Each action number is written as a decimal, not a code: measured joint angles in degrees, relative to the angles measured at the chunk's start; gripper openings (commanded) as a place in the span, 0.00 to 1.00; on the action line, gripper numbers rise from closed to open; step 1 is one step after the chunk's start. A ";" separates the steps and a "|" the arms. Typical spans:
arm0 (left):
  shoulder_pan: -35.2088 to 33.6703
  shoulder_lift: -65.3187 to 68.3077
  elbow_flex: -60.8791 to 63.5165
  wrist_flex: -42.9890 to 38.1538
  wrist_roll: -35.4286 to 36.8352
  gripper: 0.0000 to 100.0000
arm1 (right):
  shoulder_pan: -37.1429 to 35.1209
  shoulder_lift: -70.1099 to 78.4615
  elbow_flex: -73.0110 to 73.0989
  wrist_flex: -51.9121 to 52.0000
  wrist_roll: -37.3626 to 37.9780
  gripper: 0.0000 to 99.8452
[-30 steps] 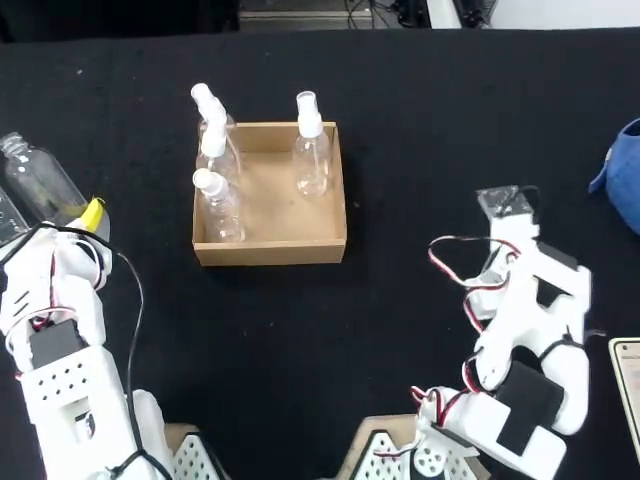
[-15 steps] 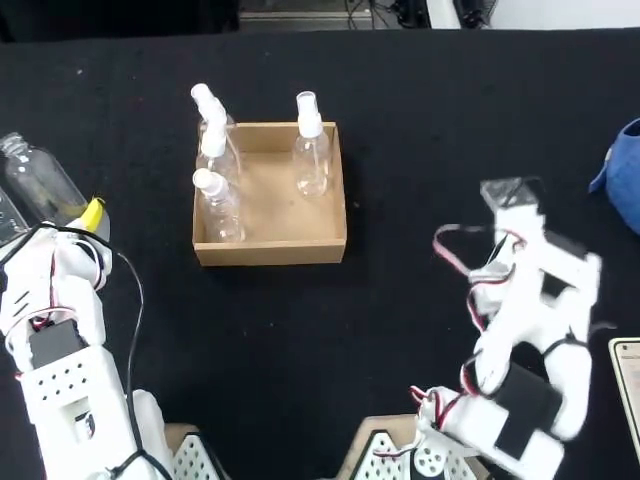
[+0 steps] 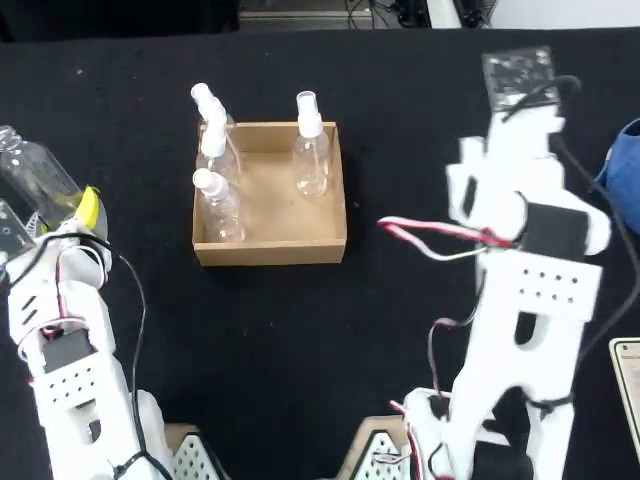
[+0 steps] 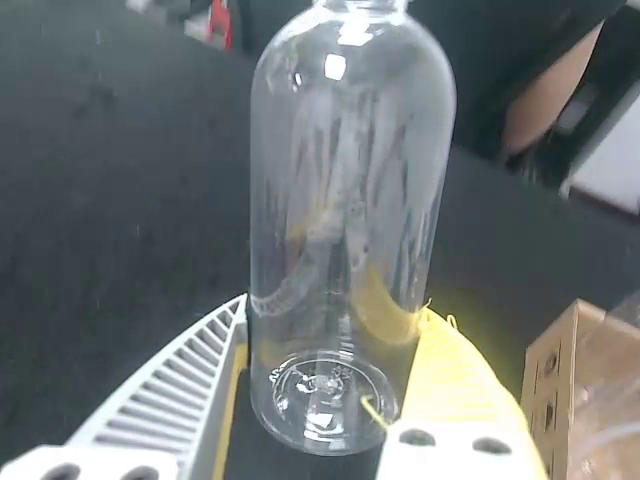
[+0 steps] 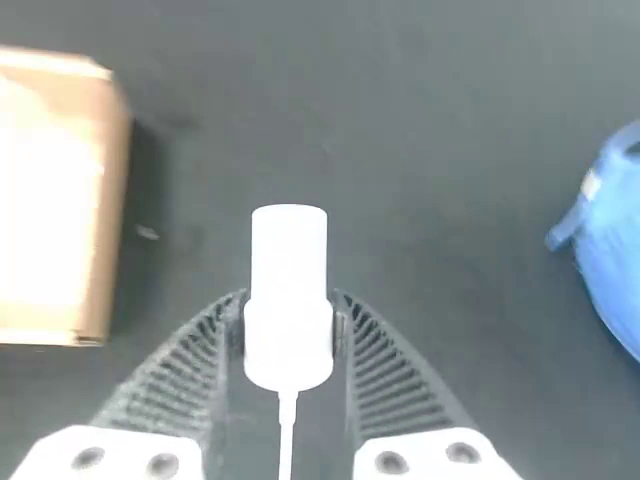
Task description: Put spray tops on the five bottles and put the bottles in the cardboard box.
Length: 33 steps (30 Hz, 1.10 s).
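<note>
My left gripper point(image 4: 320, 405) is shut on the base of a clear bottle point(image 4: 345, 200) that has no top; the bottle stands up between a white finger and a yellow one. In the high view this bottle point(image 3: 35, 178) is at the table's left edge, left of the cardboard box point(image 3: 270, 248). Several capped bottles stand in the box, one of them point(image 3: 311, 150) at its far right corner. My right gripper point(image 5: 290, 330) is shut on a white spray top point(image 5: 290, 290), held above the cloth to the right of the box point(image 5: 55, 190). The right arm point(image 3: 520, 230) stands tall.
A blue object point(image 3: 622, 170) lies at the table's right edge, also seen from the right wrist point(image 5: 610, 260). A card point(image 3: 626, 368) sits near the front right corner. Black cloth covers the table between box and arms.
The right arm has risen from its folded pose and stretched toward the far side of the table. The left arm with the bottle has shifted slightly to the left.
</note>
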 measured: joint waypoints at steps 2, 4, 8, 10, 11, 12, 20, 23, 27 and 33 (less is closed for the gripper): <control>0.00 -0.26 2.90 -5.89 0.00 0.03 | -3.78 0.00 -2.20 0.79 -1.93 0.01; 0.00 -2.11 6.15 -11.34 0.00 0.03 | -7.12 0.00 -4.31 0.79 -3.96 0.01; 0.18 -9.49 13.63 -20.48 0.00 0.03 | -11.96 0.00 -10.46 0.79 -9.67 0.01; 0.18 -14.51 14.95 -22.51 0.00 0.03 | -14.51 0.00 -13.54 0.18 -12.57 0.01; 0.09 -17.67 15.30 -22.59 0.00 0.03 | -15.74 0.00 -15.03 -0.35 -13.98 0.01; 0.09 -19.87 15.38 -21.63 0.00 0.03 | -17.14 0.00 -16.44 -1.05 -15.03 0.01; 1.67 -38.15 15.47 -5.01 0.00 0.03 | -32.44 0.00 -24.62 -11.60 -17.05 0.01; 5.54 -38.07 15.47 -4.92 0.00 0.03 | -37.63 0.00 -26.37 -16.79 -17.05 0.01; 11.52 -38.24 15.47 -0.97 0.00 0.03 | -42.55 0.00 -26.90 -22.51 -17.05 0.01; 16.00 -38.51 15.47 1.67 0.00 0.03 | -48.62 0.00 -26.90 -30.33 -17.05 0.01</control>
